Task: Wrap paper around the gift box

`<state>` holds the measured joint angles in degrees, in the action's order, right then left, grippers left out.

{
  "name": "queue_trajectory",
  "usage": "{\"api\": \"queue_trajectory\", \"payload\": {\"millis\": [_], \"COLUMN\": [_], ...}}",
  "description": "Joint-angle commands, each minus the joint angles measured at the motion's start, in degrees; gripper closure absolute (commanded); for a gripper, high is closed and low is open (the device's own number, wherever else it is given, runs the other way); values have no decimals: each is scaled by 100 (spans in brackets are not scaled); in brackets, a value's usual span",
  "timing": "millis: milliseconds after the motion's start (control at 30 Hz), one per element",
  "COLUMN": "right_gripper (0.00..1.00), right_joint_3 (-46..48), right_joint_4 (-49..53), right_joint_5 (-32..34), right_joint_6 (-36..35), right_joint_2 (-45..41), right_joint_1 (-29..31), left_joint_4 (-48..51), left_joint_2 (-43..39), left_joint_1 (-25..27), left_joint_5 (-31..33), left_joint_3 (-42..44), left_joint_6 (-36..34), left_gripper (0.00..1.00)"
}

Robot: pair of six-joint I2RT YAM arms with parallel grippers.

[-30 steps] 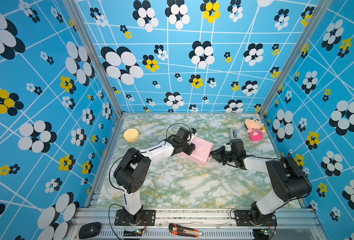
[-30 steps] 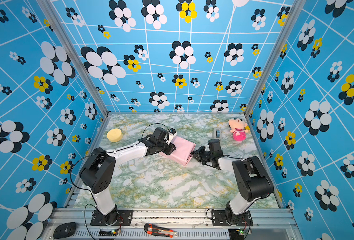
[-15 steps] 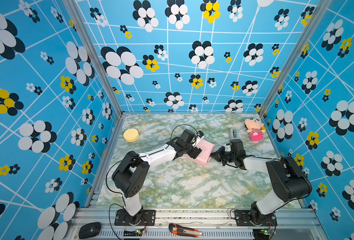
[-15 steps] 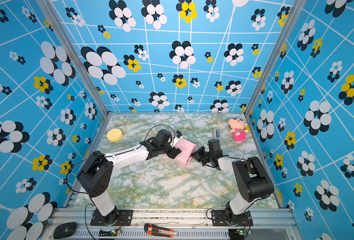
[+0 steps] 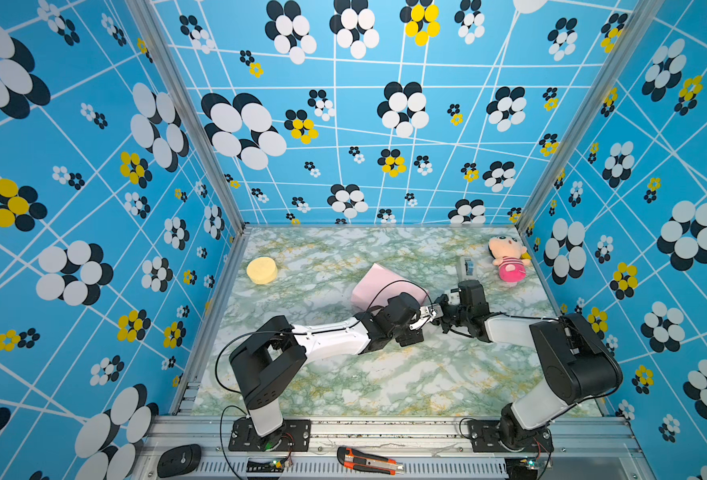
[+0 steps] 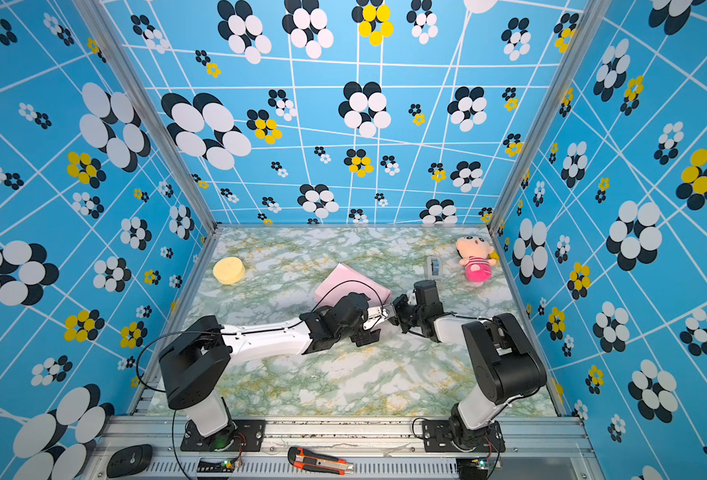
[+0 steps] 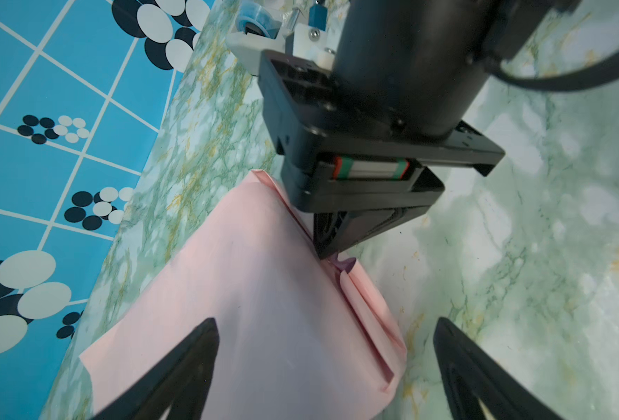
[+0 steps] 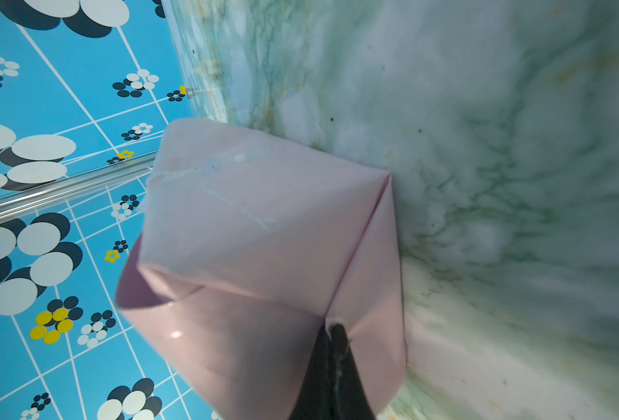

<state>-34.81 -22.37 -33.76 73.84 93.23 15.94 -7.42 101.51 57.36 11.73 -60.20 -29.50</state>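
Observation:
The gift box is hidden inside the paper [image 5: 374,286], a pale pink wrapped bundle lying mid-table in both top views [image 6: 343,282]. A little lilac shows at a folded end [image 8: 137,291]. My left gripper [image 5: 424,318] hovers at the bundle's near right end, open, with its fingers [image 7: 199,349] spread wide over the pink paper [image 7: 264,309] and nothing between them. My right gripper [image 8: 331,327] is shut, its tips pinching the paper's folded flap where the creases meet. It faces the left one [image 6: 391,311].
A yellow round sponge [image 5: 261,270] lies at the back left. A grey tape dispenser [image 5: 465,266] and a pink doll [image 5: 508,259] sit at the back right. A box cutter [image 5: 368,459] and a black mouse [image 5: 178,459] rest on the front rail.
My left gripper opened, let go of the paper and swung from the bundle's left side to its near right end. The right gripper closed fully on the flap.

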Motion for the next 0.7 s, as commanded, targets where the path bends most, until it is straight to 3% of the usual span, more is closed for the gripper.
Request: {"api": "queue_trajectory", "payload": {"millis": [0,267,433,667], "right_gripper": [98,99,99,99], "right_joint_3": [104,216,255,286], "right_joint_4": [-219,-439,-502,-675], "right_joint_5": [-51,-80,-104,-120], "right_joint_6": [136,321,359,437], "right_joint_2": [9,-13,-9,17], "right_joint_1": [39,39,40,74], "left_joint_4": [-840,-1296,-1311,-1346], "left_joint_2": [227,742,972,1104], "left_joint_1": [128,332,341,328], "left_joint_5": [766,1863,2069,2141], "left_joint_3": [182,105,94,215], "left_joint_6": [-246,-126,64,383], "left_gripper": [6,6,9,22]}}
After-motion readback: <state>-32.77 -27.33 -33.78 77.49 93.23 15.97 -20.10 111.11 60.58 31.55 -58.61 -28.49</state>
